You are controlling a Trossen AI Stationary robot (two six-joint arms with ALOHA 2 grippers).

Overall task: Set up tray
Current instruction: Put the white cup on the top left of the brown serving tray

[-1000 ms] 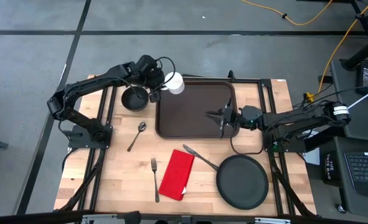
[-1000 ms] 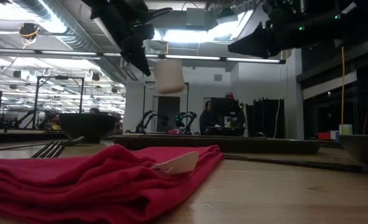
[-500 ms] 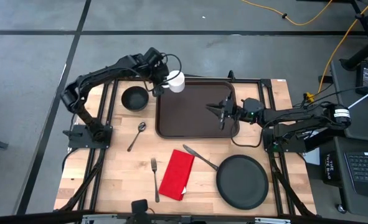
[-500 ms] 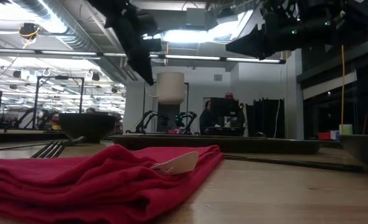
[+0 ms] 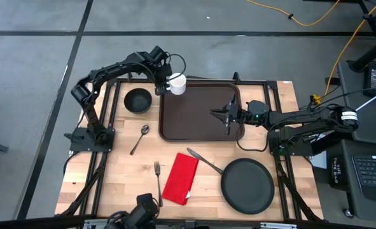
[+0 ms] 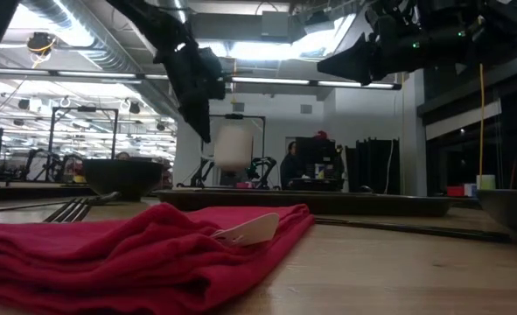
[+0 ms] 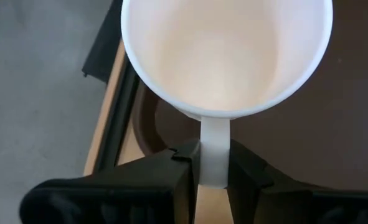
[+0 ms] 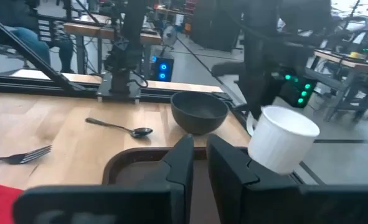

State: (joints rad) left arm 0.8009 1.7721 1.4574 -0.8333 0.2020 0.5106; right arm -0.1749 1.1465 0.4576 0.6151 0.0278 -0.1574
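A white mug [image 5: 177, 83] hangs over the far left corner of the dark brown tray [image 5: 200, 121], with my left gripper [image 5: 165, 83] shut on it. The mug also shows in the low view [image 6: 234, 147] and in the right wrist view [image 8: 283, 146], clear of the tray. My right gripper [image 5: 213, 115] hovers level over the tray's right half, fingers [image 8: 182, 163] close together with nothing between them. My left gripper pinches the mug's handle [image 7: 213, 152] between its two fingers, which come steeply from above on the tray's far left side. The mug hangs beyond the fingers with its open mouth up, slightly tilted, lifted clear of the tray.
A black bowl [image 5: 138, 100] sits left of the tray, a spoon [image 5: 140, 137] nearer. Toward the near edge lie a fork [image 5: 158, 181], a red napkin [image 5: 181, 178], a knife [image 5: 203, 160] and a round black plate [image 5: 247, 184].
My left gripper has sunk with the mug toward the tray's far left corner and tipped steeper; in the low view the mug hangs clearly lower than a second ago, still clear of the tray.
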